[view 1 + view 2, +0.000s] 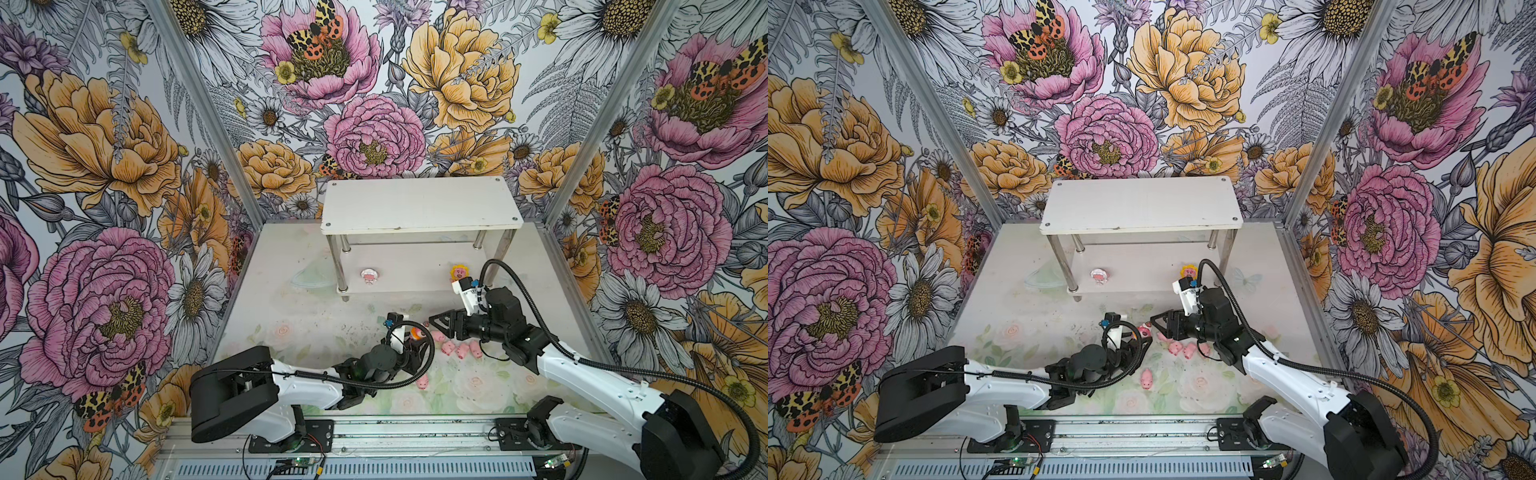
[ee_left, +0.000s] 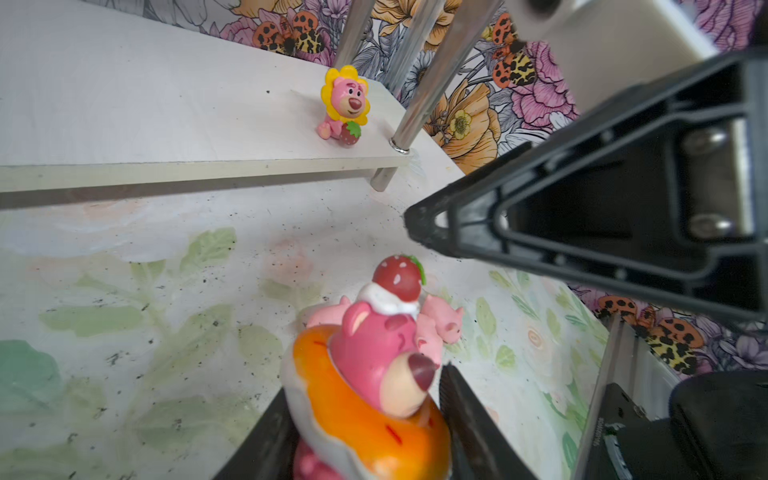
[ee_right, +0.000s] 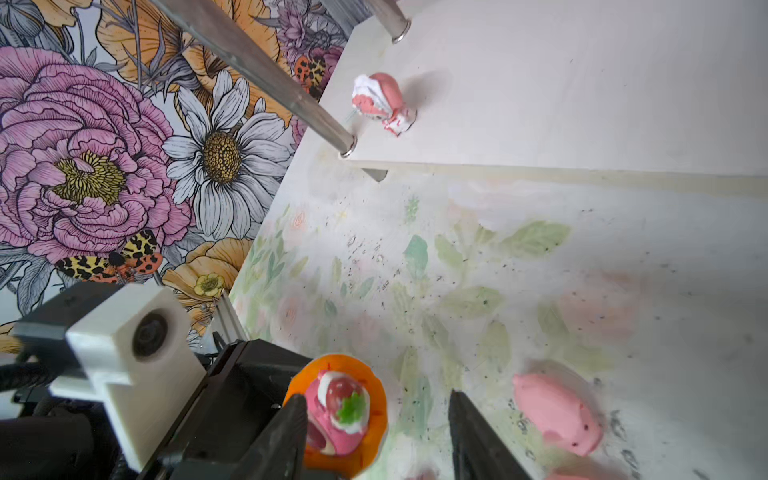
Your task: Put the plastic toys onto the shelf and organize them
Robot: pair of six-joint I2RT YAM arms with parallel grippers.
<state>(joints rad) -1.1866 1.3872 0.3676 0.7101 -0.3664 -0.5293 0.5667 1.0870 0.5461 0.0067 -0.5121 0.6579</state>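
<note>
Presently, one surface [image 1: 291,328]: flat, pale, printed with faint roses and green leaves, peppered with black specks.

Shelf [image 1: 419,203], one: two matte white rectangular boards on four shiny round metal legs, with four screws at the top board's corners. It stands beyond the fingertips of both grippers.

Grippers, two: black, with fingers shaped as open triangular frames.
- Left gripper [image 2: 365,388]: clamped on the orange-rimmed toy [image 2: 386,436], one finger on each side of its ring, toy raised off the surface.
- Right gripper [image 1: 433,321]: fingers stand well apart with nothing clamped between them. The tips are just beside the held toy; contact cannot be told.

Flower-rimmed toys, three, glossy plastic with round pink faces.
- Orange-rimmed: smooth orange ring, white cream dollop and red strawberry on its head.
- Yellow-rimmed toy [image 1: 459,272]: petal collar, strawberry at its feet, upright on the lower tier, on the shelf side of the right gripper.
- White-rimmed toy [image 1: 369,276]: on the lower tier, ahead of the left gripper and well apart from it. Its pose is unclear.

Pigs [image 1: 461,352], five: plain pink, rounded, snouted. Four lie clustered on the surface under the right gripper. The fifth pig [image 1: 422,382] lies alone, just beside the left gripper's wrist.
</note>
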